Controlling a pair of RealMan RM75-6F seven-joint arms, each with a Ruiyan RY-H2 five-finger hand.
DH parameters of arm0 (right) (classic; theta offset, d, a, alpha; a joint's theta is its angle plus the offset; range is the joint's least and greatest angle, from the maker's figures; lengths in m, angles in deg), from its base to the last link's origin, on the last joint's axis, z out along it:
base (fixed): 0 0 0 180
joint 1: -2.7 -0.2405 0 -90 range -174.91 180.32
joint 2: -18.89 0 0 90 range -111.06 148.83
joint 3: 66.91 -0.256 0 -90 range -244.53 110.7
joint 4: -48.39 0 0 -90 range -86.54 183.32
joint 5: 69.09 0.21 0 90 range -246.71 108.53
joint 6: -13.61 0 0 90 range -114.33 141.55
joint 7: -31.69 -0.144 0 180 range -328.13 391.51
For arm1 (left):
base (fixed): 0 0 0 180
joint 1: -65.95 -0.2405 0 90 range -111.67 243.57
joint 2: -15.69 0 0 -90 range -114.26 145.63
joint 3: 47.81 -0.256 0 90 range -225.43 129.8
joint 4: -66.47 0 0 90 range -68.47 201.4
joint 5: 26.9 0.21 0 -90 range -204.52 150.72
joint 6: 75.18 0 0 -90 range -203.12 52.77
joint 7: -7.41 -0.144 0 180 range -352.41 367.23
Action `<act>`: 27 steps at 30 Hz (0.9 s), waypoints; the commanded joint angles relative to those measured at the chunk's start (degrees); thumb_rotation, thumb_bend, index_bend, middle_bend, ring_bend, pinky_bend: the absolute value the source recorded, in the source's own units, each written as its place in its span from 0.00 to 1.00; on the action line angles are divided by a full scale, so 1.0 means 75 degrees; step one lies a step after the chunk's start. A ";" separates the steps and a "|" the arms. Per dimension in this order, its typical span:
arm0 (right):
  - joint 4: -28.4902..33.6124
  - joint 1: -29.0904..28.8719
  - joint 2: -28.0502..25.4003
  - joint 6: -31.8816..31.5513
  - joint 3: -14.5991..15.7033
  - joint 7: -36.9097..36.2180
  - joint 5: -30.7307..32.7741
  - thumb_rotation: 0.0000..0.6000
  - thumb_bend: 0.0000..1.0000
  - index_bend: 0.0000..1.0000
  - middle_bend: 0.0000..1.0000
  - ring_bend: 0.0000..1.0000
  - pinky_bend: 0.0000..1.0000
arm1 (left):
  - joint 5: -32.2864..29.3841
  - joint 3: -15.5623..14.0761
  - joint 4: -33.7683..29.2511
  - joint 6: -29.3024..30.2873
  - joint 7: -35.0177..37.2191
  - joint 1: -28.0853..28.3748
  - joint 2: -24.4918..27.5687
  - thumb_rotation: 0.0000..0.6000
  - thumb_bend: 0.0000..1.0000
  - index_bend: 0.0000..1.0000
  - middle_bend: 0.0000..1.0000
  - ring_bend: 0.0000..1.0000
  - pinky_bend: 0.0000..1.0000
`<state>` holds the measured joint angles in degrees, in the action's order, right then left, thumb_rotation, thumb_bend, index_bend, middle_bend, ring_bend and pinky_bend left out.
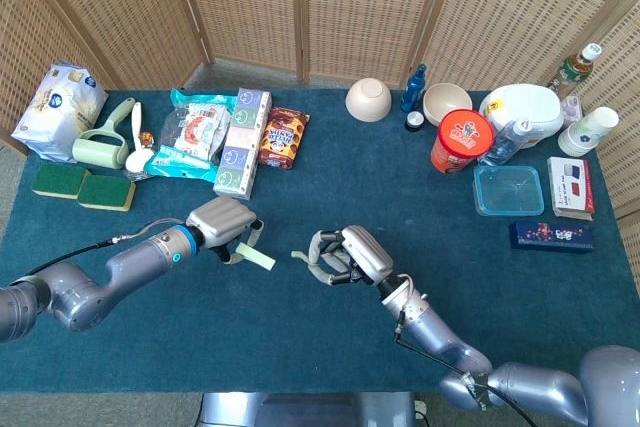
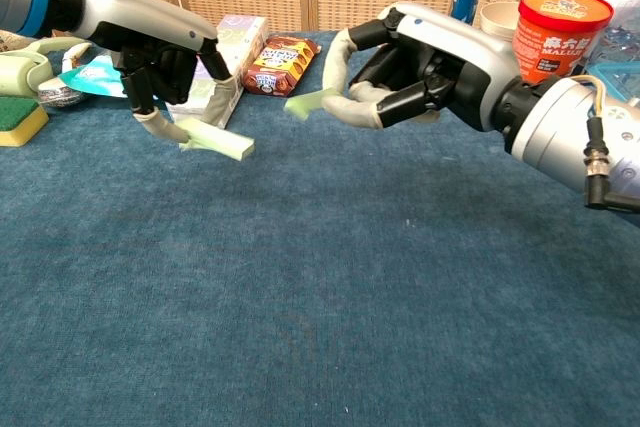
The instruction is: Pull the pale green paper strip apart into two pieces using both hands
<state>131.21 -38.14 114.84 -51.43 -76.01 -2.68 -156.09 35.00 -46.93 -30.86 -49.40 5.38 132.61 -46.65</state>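
Observation:
The pale green paper strip is in two pieces. My left hand pinches the longer piece, which sticks out to the right above the table. My right hand pinches the shorter piece between thumb and finger. A clear gap separates the two pieces and the two hands, and both are held above the blue cloth.
Sponges, a lint roller, snack packs and tissue boxes lie at the back left. Bowls, an orange tub, a clear box and bottles stand at the back right.

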 commanded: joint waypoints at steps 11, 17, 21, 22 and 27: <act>-0.0186 0.0136 -0.0632 0.0274 0.0202 -0.0428 0.0036 1.00 0.48 0.58 0.97 0.98 0.92 | 0.0182 -0.0099 0.0279 0.0490 0.0051 -0.0579 0.0003 1.00 0.45 0.69 1.00 1.00 1.00; -0.0295 0.0170 -0.1057 0.0457 0.0374 -0.0654 -0.0053 1.00 0.48 0.32 0.80 0.82 0.69 | 0.0260 -0.0117 0.0383 0.0839 0.0048 -0.0889 -0.0114 1.00 0.45 0.69 1.00 1.00 1.00; -0.0346 0.0191 -0.1288 0.0555 0.0502 -0.0823 -0.0133 1.00 0.48 0.12 0.58 0.63 0.53 | 0.0291 -0.0119 0.0419 0.1044 0.0068 -0.1089 -0.0214 1.00 0.45 0.68 1.00 1.00 1.00; -0.0365 0.0203 -0.1329 0.0564 0.0529 -0.0843 -0.0147 1.00 0.48 0.08 0.54 0.60 0.50 | 0.0293 -0.0124 0.0434 0.1081 0.0054 -0.1122 -0.0236 1.00 0.44 0.68 1.00 1.00 1.00; -0.0396 0.0269 -0.1461 0.0501 0.0573 -0.1009 -0.0183 1.00 0.48 0.00 0.38 0.43 0.40 | 0.0309 -0.0081 0.0439 0.1350 -0.0143 -0.1261 -0.0355 1.00 0.44 0.67 1.00 1.00 1.00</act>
<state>128.29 -36.25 104.01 -47.53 -71.75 -10.10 -157.42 37.30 -47.70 -27.51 -39.85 4.82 123.48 -49.00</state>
